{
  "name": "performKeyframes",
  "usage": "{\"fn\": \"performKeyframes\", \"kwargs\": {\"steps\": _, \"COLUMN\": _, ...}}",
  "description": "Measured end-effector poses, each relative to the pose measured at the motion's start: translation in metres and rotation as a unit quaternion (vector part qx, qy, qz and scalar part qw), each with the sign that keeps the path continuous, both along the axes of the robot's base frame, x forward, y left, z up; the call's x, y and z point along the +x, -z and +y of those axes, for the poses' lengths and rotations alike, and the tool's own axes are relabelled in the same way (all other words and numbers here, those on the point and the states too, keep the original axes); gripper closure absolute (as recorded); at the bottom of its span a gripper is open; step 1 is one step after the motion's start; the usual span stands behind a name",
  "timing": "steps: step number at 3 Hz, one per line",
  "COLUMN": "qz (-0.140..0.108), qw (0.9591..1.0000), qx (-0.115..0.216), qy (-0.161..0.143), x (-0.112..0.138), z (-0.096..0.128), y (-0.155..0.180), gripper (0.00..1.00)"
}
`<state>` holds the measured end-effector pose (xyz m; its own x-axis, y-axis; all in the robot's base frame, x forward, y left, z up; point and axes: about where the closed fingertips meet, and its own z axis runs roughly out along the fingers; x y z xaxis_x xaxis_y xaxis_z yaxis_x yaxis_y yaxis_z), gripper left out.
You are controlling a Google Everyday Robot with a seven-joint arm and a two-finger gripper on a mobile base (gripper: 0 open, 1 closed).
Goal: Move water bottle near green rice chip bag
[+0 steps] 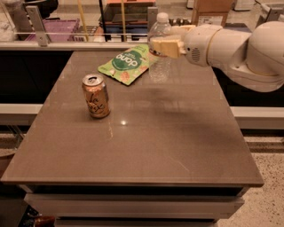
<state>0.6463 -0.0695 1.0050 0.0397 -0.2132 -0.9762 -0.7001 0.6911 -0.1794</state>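
The water bottle [159, 66] is clear plastic with a white cap and stands upright at the far middle of the table, just right of the green rice chip bag [127, 63]. The bag lies flat with a dark green round logo, and the bottle's base is at its right edge. My gripper [163, 45] reaches in from the right on a white arm and is shut on the water bottle around its middle. I cannot tell whether the bottle's base touches the table.
A tan-gold soda can [96, 95] stands upright at the left middle of the brown table [146, 150]. Beyond the far edge are a rail, a purple bin [57, 27] and cardboard boxes [214, 11].
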Motion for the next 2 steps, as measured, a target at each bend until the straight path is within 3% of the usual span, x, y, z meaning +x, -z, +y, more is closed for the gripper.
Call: {"fn": "performKeyframes", "kwargs": {"steps": 2, "qz": -0.006, "qw": 0.9991, "qx": 0.016, "qy": 0.040, "x": 0.040, "z": 0.016, "y": 0.027, "gripper": 1.00}}
